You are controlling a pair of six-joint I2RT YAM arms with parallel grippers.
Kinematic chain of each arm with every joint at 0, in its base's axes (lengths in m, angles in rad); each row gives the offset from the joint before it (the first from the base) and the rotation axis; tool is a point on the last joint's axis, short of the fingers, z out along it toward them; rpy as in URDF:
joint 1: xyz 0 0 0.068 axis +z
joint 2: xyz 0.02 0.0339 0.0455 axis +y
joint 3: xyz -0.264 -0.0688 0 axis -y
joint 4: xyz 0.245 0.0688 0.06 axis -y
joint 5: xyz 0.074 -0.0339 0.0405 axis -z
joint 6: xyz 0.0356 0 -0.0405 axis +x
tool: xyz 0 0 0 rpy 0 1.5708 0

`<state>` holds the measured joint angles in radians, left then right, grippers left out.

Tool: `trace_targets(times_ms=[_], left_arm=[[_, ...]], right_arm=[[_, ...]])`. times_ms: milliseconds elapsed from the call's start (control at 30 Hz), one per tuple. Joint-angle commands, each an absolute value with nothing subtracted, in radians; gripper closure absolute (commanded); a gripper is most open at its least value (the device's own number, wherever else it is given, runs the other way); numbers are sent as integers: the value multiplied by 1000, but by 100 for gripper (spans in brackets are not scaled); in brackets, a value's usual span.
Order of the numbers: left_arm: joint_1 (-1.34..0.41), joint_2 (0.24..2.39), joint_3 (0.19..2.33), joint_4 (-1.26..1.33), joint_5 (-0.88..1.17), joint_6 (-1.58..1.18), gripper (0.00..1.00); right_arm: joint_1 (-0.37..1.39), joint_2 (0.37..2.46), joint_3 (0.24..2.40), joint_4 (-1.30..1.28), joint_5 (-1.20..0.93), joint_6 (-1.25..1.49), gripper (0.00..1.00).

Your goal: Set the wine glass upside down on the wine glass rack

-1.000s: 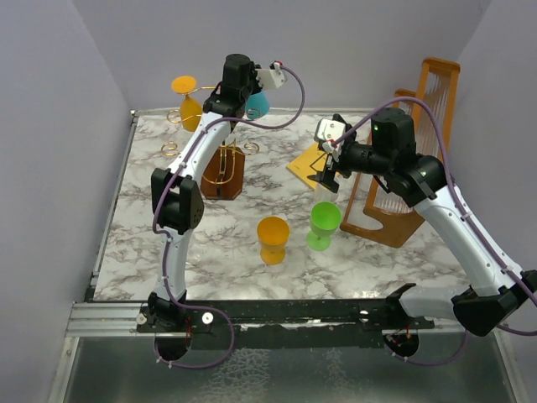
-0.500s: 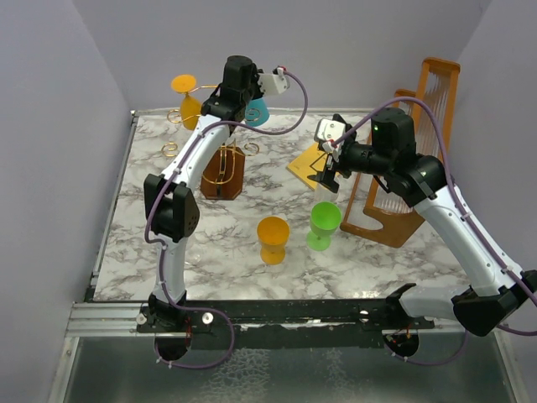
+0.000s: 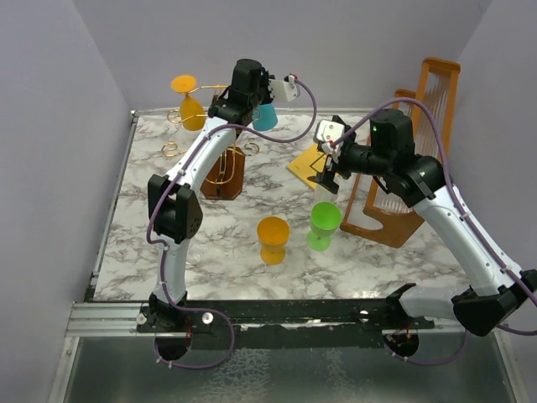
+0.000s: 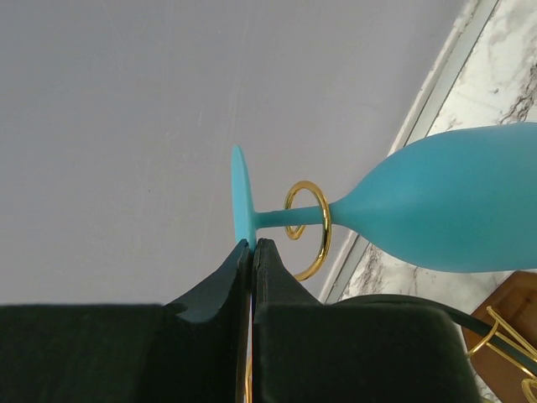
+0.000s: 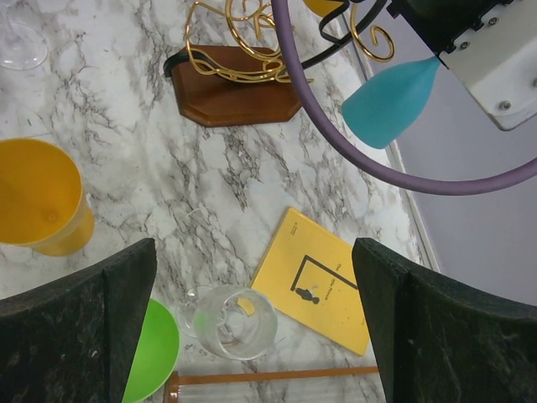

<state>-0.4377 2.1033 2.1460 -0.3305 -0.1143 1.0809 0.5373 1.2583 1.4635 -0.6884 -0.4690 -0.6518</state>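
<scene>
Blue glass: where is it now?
In the top view the blue wine glass hangs by the table's far edge, right of the hung orange glass, at the left gripper; its stem sits in a ring of the wine glass rack.

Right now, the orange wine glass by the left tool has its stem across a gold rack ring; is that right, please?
Not quite: the wine glass by the left tool is blue, not orange, as the left wrist view shows; its stem crosses a gold rack ring.
</scene>
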Motion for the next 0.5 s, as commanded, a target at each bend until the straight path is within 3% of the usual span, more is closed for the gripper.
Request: trace_targets(times_ms=[0, 467], left_arm=[[-446, 2106, 2161, -298, -80, 1089, 100], [-441, 2207, 2264, -297, -186, 1065, 97]], right_arm=[[540, 1247, 1453, -670, -474, -657, 0], [540, 1246, 1453, -672, -475, -658, 0]])
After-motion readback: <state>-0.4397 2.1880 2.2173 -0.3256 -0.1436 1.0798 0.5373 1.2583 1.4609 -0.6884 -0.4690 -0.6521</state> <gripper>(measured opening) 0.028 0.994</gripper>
